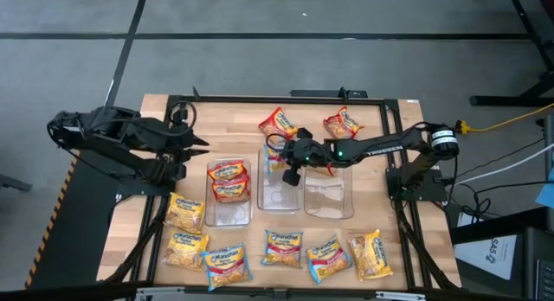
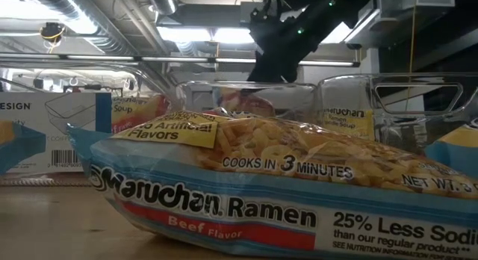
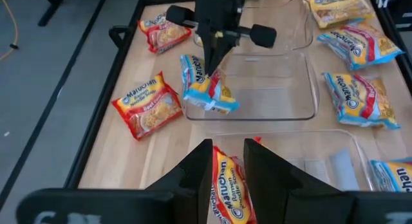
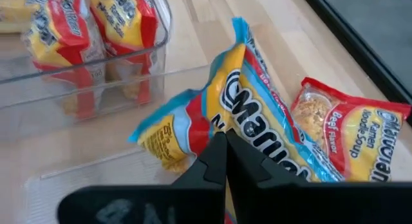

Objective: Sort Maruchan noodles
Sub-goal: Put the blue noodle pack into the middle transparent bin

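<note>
My right gripper point(image 1: 290, 169) reaches in from the table's right and is shut on a blue-edged yellow and red Maruchan packet point(image 3: 206, 92), which hangs over the far end of the middle clear bin point(image 1: 279, 197). My left gripper point(image 3: 225, 163) hovers open left of the left bin point(image 1: 229, 216) and holds nothing. That bin holds red packets point(image 1: 229, 176), which show through the gap between my left fingers. Two red packets point(image 1: 279, 122) point(image 1: 342, 124) lie flat on the table behind the bins. Several blue or yellow packets point(image 1: 283, 247) lie in a row along the near edge. My right gripper pinches the packet's upper edge point(image 3: 209, 79) between its two shut fingers point(image 4: 215, 161). The fingers slant down from the table's right. The packet hangs crumpled below them, tilted, its lower end point(image 3: 215, 107) at the far wall of the middle bin; whether it touches the bin I cannot tell.
The right clear bin point(image 1: 329, 206) stands beside the middle one. A black frame point(image 1: 260, 100) runs around the wooden table top. In the low view a beef-flavour packet point(image 2: 284, 193) lies close in front and hides most of the table behind it.
</note>
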Robot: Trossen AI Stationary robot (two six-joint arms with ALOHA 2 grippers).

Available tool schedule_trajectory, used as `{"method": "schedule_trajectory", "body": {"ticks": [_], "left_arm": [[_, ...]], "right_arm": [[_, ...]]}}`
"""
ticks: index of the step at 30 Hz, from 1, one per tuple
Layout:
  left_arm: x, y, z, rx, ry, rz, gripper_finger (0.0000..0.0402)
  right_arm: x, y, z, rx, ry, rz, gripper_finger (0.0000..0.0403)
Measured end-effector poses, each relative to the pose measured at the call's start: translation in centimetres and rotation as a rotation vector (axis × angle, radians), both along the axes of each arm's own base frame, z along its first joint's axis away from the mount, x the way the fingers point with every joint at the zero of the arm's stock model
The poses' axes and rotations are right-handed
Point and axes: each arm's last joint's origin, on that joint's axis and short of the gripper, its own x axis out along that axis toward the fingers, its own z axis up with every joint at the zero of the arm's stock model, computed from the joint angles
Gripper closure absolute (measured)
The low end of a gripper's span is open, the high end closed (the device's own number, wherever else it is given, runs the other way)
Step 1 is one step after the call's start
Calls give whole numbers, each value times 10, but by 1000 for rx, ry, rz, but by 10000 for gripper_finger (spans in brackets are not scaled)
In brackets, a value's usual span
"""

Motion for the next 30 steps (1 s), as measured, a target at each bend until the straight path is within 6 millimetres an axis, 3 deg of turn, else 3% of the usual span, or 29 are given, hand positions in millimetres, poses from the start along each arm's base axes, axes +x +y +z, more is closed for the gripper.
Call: {"method": "schedule_trajectory", "body": {"ticks": [16, 19, 21, 25, 30], "left_arm": [[0, 0, 0, -7, -2, 3, 319], [0, 0, 0, -8, -1, 3, 319], [0, 0, 0, -9, -2, 4, 319], [0, 0, 0, -46, -5, 31, 319], [-1, 0, -1, -72, 0, 54, 319]], "right_arm": [[0, 0, -2, -1, 6, -14, 297], [2, 0, 9, 1, -17, -11, 284], [7, 1, 28, 32, -78, 29, 282], [8, 10, 63, 272, -79, 244, 281], [-7, 36, 80, 674, 134, 557, 281]]}}
